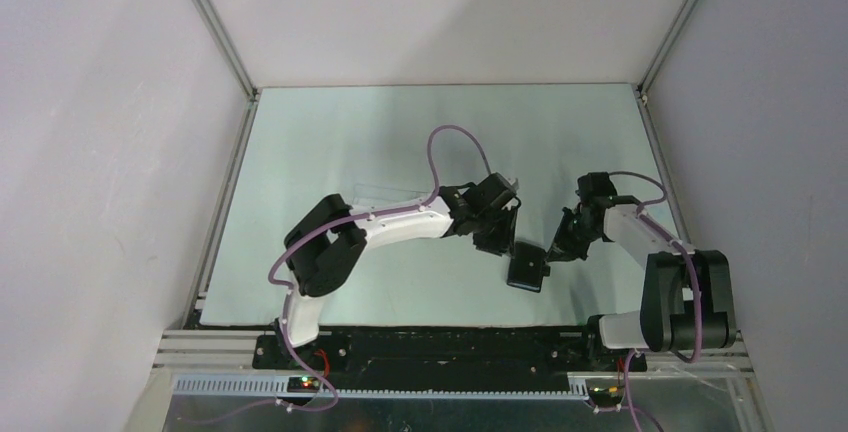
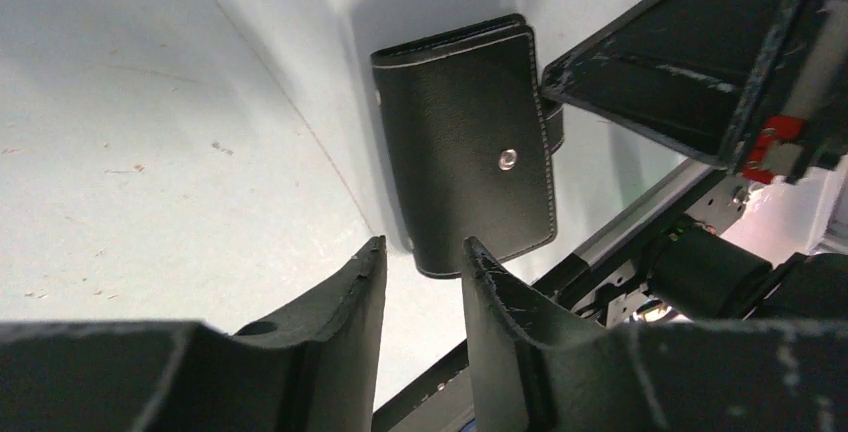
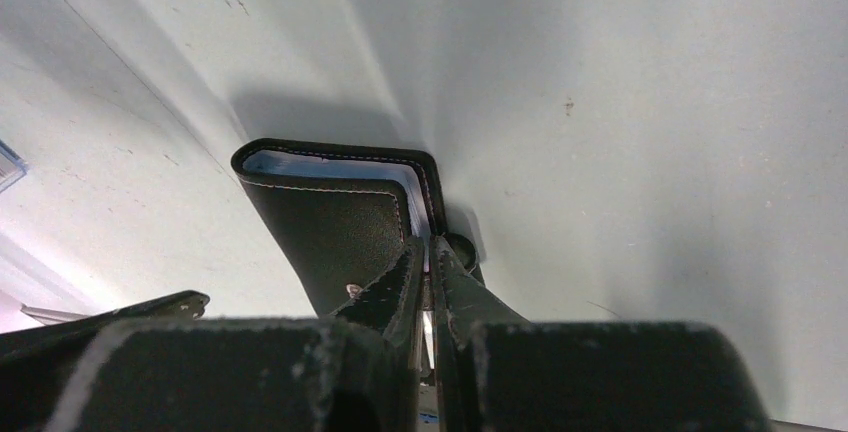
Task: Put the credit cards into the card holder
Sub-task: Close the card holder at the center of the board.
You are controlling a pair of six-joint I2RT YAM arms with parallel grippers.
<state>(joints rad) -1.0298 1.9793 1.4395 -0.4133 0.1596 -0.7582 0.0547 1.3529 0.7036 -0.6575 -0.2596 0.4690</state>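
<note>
The card holder (image 1: 527,268), a black wallet folded shut with a silver snap (image 2: 508,159), lies on the table between the two arms. My right gripper (image 3: 428,244) is shut on its right edge, by the snap tab. Thin pale edges (image 3: 320,164) show between the covers; I cannot tell whether they are the credit cards or the lining. No loose credit cards are in view. My left gripper (image 2: 422,252) stands open just short of the card holder (image 2: 465,152), nothing between its fingers. The top view shows the left gripper (image 1: 497,242) to the card holder's left and the right gripper (image 1: 555,250) to its right.
A clear plastic box (image 1: 385,192) lies behind the left forearm, and its corner (image 3: 5,164) shows at the left edge of the right wrist view. The table's near rail (image 2: 640,217) runs in front of the card holder. White walls enclose the pale green table (image 1: 420,132).
</note>
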